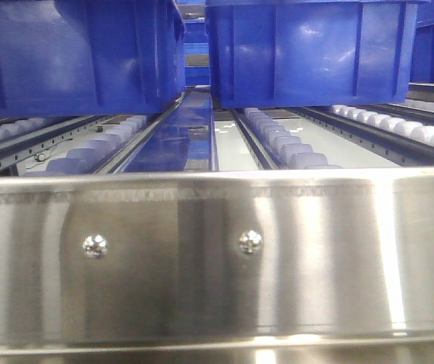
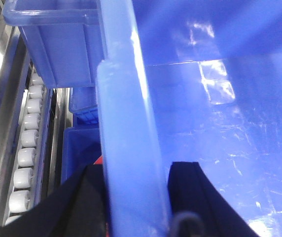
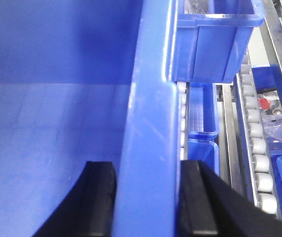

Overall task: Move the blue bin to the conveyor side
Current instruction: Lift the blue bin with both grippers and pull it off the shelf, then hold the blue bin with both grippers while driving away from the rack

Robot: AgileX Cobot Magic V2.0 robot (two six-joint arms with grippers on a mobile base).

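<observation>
Left gripper (image 2: pixel 136 173) pinches the blue bin (image 2: pixel 220 123) wall; right gripper (image 3: pixel 146 170) clamps its rim too, rollers (image 3: pixel 257 163) alongside.

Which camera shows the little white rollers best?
The front view: it shows several rows of white rollers side by side. The left wrist view shows only one row, at its left edge; the right wrist view shows one clear row on its right.

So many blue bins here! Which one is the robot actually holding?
The blue bin clamped at its walls by the left gripper and right gripper; the other bins stand on rollers, untouched.
</observation>
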